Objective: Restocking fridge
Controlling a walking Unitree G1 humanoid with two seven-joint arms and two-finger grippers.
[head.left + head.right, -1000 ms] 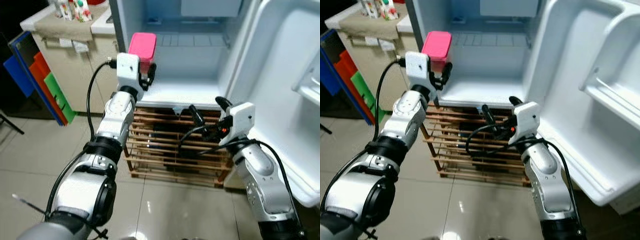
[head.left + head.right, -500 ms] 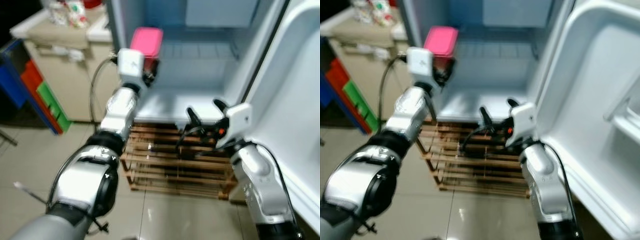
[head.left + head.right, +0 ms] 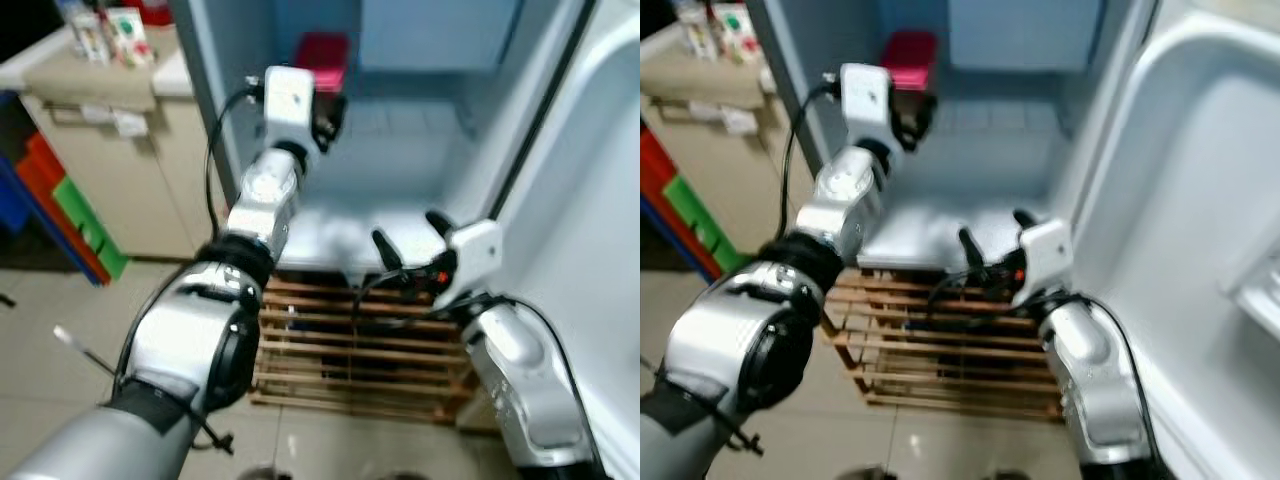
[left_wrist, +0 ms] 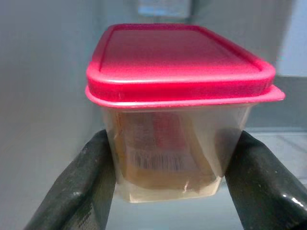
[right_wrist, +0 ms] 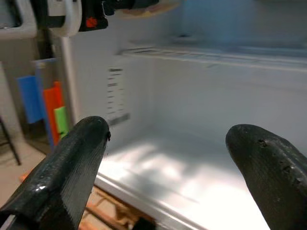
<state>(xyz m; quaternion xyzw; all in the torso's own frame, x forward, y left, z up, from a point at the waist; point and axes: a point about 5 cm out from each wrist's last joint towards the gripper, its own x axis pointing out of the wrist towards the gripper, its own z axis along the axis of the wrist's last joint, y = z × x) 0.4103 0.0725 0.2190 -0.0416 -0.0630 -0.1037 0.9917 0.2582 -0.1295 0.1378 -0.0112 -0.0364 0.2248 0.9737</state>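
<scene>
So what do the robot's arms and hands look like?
Both arms are shiny silver with black joint rings and thin black cables looping alongside. Each wrist carries a white boxy block. The left hand and right hand each have two long black fingers.

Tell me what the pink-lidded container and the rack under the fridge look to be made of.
Container: seemingly clear plastic, slightly cloudy, since a labelled packet shows through its walls. Its pink lid looks like opaque, smooth plastic with a moulded rim and soft sheen. The left gripper clamps the walls. Rack: apparently unpainted wood, going by its tan slats, though the picture is blurred.
</scene>
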